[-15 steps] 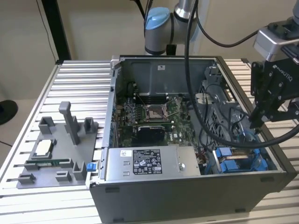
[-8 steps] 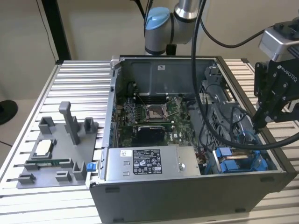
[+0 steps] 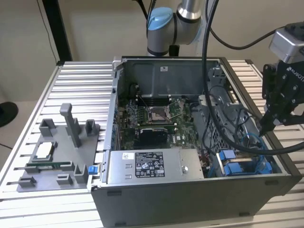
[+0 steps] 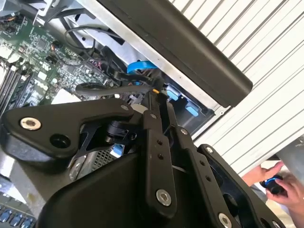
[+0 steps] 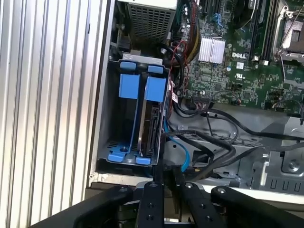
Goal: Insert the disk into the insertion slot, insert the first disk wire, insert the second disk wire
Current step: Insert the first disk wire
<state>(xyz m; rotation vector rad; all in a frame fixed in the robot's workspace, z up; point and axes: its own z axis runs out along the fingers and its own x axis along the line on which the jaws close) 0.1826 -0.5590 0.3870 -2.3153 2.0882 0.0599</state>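
Observation:
The disk [image 5: 151, 121] stands on edge inside the insertion slot [image 5: 124, 153], held between blue rails, at the case's corner on the exterior view's right [image 3: 237, 166]. A blue wire [image 5: 178, 145] and thick black wires [image 5: 213, 142] run loose beside the bay. My gripper [image 5: 167, 170] hovers just past the slot's end, over these wires, with its fingers drawn together. What lies between the tips is hidden. In the exterior view the gripper [image 3: 262, 129] hangs above the case's wall on that view's right. The second wrist view shows the fingertips [image 4: 153, 97] converging near a black wire.
The open computer case holds a green motherboard [image 3: 156, 118] and a grey labelled power-supply box [image 3: 147, 166]. A grey fixture tray [image 3: 57, 152] with small parts lies on the slatted table [image 3: 80, 85]. A person's hand [image 4: 280, 183] holds a small blue and black object beyond the case.

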